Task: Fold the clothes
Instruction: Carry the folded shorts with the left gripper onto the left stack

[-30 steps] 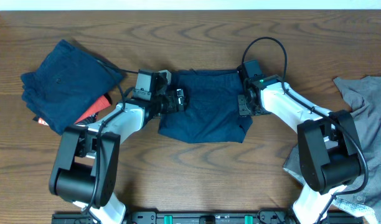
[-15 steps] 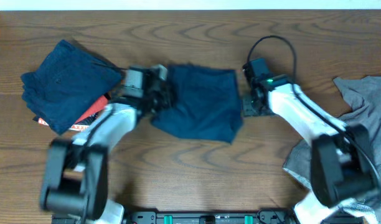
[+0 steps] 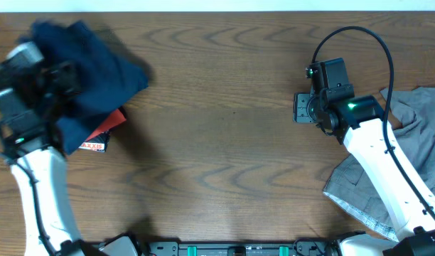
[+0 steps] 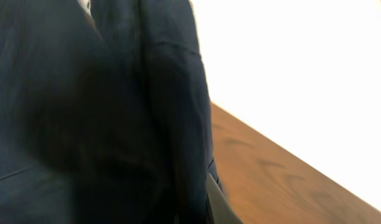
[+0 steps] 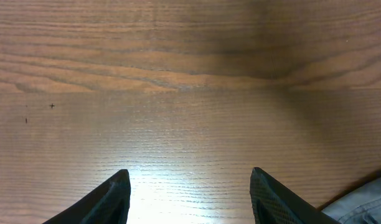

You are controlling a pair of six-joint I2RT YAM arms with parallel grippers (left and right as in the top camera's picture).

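A folded navy garment (image 3: 104,67) hangs blurred at the far left, over the pile of folded navy clothes (image 3: 70,131). My left gripper (image 3: 61,77) is shut on the garment. In the left wrist view the navy cloth (image 4: 116,112) fills the left side and covers the jaws, with one grey finger (image 4: 216,204) showing beside it. My right gripper (image 3: 301,108) hovers open over bare wood at right of centre, and nothing lies between its fingertips (image 5: 189,175). A crumpled grey garment (image 3: 409,117) lies at the right edge.
A red item with a white label (image 3: 104,131) sticks out from under the navy pile. The grey garment's hem (image 3: 360,206) spreads toward the front right. Wooden tabletop (image 3: 224,149) stretches between the two arms. The table's far edge (image 3: 217,10) runs along the top.
My left gripper shut on the navy garment and swept it from the table's centre to the far-left pile. My right gripper drew back to the right and opened wider.
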